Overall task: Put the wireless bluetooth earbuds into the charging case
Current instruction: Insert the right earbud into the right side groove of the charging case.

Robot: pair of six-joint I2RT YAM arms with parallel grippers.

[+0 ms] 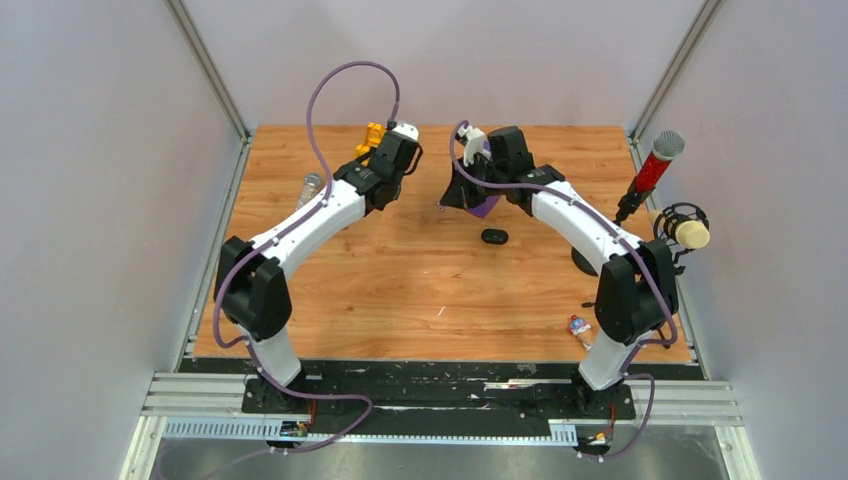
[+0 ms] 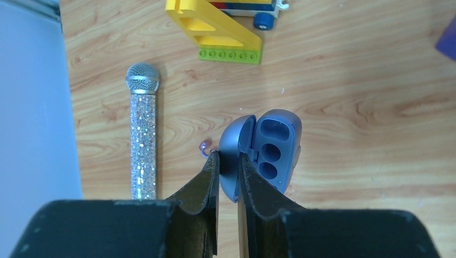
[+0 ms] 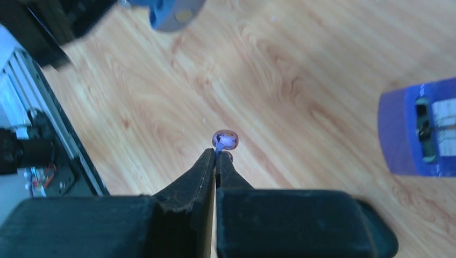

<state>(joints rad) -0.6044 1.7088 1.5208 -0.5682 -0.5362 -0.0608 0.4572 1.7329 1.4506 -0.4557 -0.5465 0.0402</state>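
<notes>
From overhead, I see both arms reaching to the far half of the table (image 1: 400, 300), the left arm (image 1: 330, 205) toward 11 o'clock and the right arm (image 1: 580, 215) toward 12. The left claw is hidden under the wrist in this view; the right claw shows. A closed black oval (image 1: 494, 236) lies alone at 3 o'clock of centre. A red mic (image 1: 655, 165) stands at the 2 o'clock edge.

On the left wrist camera, the left claw (image 2: 228, 157) is narrow and pinches the lid of a grey-blue case (image 2: 277, 150). The case hangs open with its wells facing me. A glitter mic (image 2: 143, 140) lies at 9 o'clock and a yellow toy (image 2: 215, 32) at 12. A purple bead (image 2: 204, 146) shows just beside the left fingertip; I cannot tell what it is.

On the right wrist camera, the right claw (image 3: 216, 156) is shut tight, with a tiny purple-tipped bud (image 3: 225, 140) nipped at its very tips. The case's underside shows at 11 o'clock and a purple block (image 3: 414, 129) at 3.
</notes>
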